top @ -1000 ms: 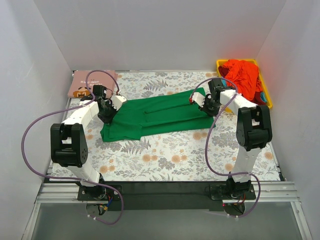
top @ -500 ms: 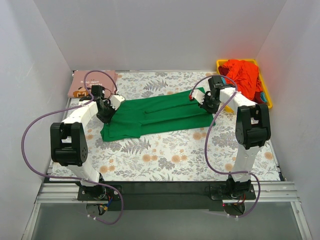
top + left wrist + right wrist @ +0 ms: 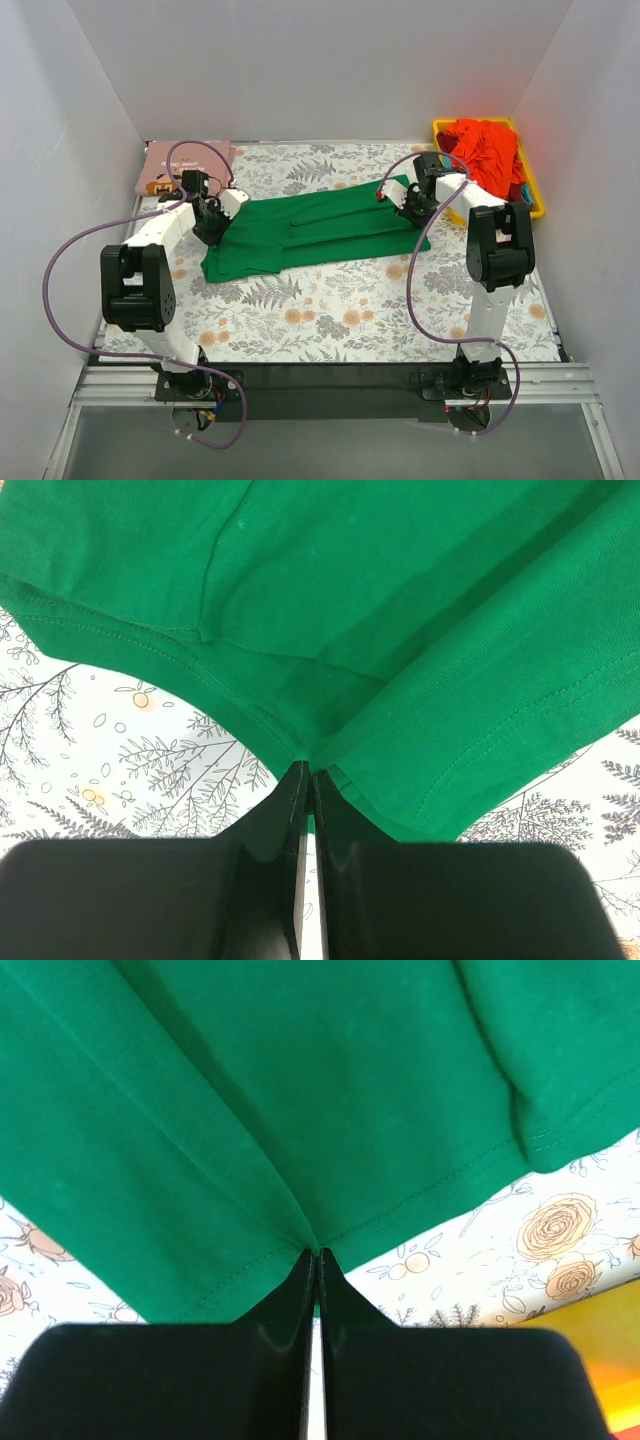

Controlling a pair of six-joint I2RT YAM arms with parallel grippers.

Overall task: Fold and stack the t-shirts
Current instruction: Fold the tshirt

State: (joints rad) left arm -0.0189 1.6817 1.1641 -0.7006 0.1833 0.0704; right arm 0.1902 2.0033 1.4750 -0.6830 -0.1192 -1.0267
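Note:
The bright green t-shirt [image 3: 315,232] lies folded lengthwise across the middle of the floral cover. My left gripper [image 3: 212,222] is shut on its left end; the left wrist view shows the green fabric [image 3: 400,630] pinched at the tips [image 3: 307,772]. My right gripper [image 3: 410,203] is shut on its right hem; the right wrist view shows the green cloth [image 3: 250,1110] pinched at the tips [image 3: 317,1253]. The pink folded t-shirt [image 3: 165,165] lies at the far left. Red-orange t-shirts [image 3: 488,150] fill the bin.
A yellow plastic bin [image 3: 537,198] stands at the far right corner. The grey-and-orange floral cover [image 3: 330,310] spans the table. White walls close in the left, back and right. Purple cables loop beside both arms.
My right gripper has moved a little toward the far side with the shirt's right hem. My left gripper has shifted slightly the same way. Both stay shut on the cloth.

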